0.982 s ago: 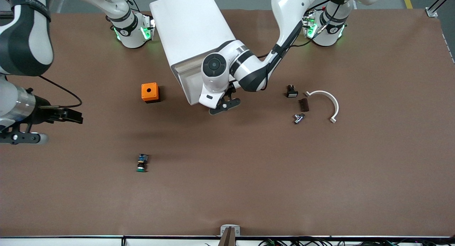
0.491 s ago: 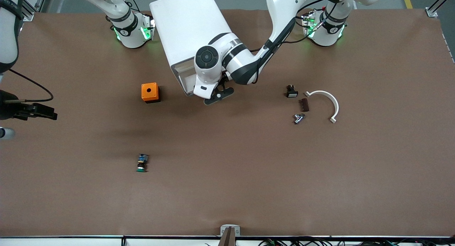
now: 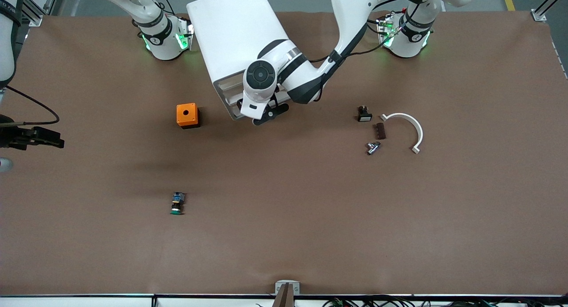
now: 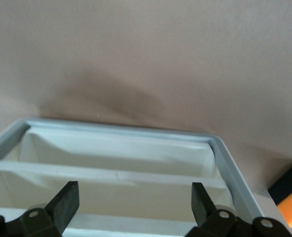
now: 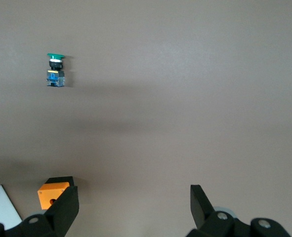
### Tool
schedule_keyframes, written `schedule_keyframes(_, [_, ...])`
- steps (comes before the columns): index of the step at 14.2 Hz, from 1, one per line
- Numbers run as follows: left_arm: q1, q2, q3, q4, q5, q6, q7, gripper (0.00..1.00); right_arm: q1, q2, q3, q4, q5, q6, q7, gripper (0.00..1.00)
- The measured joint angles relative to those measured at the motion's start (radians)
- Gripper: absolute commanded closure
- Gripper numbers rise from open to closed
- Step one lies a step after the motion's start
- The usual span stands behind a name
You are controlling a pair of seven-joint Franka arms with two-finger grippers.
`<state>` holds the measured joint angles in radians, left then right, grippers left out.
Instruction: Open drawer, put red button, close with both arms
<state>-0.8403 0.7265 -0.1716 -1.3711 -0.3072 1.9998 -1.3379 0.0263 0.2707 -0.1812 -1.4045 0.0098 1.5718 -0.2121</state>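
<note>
The white cabinet [image 3: 235,36] lies near the robots' bases with its front toward the front camera. Its bottommost drawer [image 3: 232,112] sits pushed in, level with the other fronts; it also shows in the left wrist view [image 4: 116,150]. My left gripper [image 3: 267,115] is open at the cabinet's front, its fingers spread before the drawer fronts and holding nothing [image 4: 133,190]. My right gripper [image 3: 53,140] is open and empty over the table's edge at the right arm's end [image 5: 133,195]. The red button is hidden.
An orange box with a hole [image 3: 187,115] stands beside the cabinet. A green-capped button [image 3: 177,203] lies nearer the front camera. Toward the left arm's end lie a small black part [image 3: 364,114], a brown piece [image 3: 379,131], a metal fitting [image 3: 372,147] and a white curved piece [image 3: 410,125].
My left gripper has moved toward the cabinet and the bottommost drawer has slid in with it. My right arm has drawn back toward its end of the table.
</note>
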Motion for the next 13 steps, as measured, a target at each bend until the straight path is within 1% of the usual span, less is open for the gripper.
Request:
schedule_keyframes(4, [0.0, 0.0, 0.0, -0.027, -0.077, 0.011, 0.0, 0.0, -0.023, 0.0, 0.0, 0.0, -0.001, 0.0, -0.032, 0.0])
schedule_keyframes(9, [0.003, 0.0, 0.0, -0.032, -0.088, 0.019, 0.002, 0.0, -0.023, 0.0, 0.004, 0.005, -0.002, 0.0, -0.04, 0.0])
schedule_keyframes(13, [0.028, -0.019, 0.001, -0.029, -0.089, 0.03, 0.021, 0.0, -0.024, -0.008, 0.003, 0.038, -0.002, -0.01, -0.042, 0.0])
